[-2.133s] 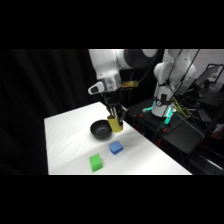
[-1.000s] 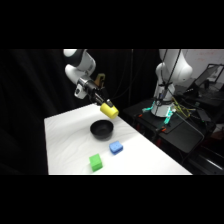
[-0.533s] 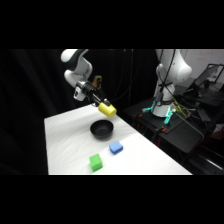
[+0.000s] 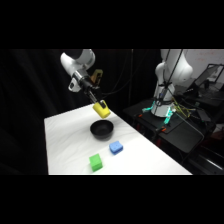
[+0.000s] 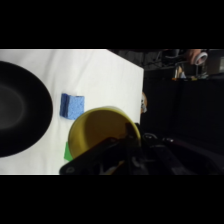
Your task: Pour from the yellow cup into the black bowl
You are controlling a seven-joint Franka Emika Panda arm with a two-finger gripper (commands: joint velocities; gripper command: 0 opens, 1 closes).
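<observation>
2 fingers (image 4: 100,105) grip the tilted yellow cup (image 4: 102,110) above the black bowl (image 4: 101,130), its inside unreadable.

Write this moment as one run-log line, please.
phase: pouring | claw: shut on yellow cup | cup: tilted above black bowl | blocks: untouched

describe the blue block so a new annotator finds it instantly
On the white table, find the black bowl below the hand holding the tilted yellow cup. The blue block lies just beside the bowl toward the table's near end. The green block lies nearer still.
</observation>
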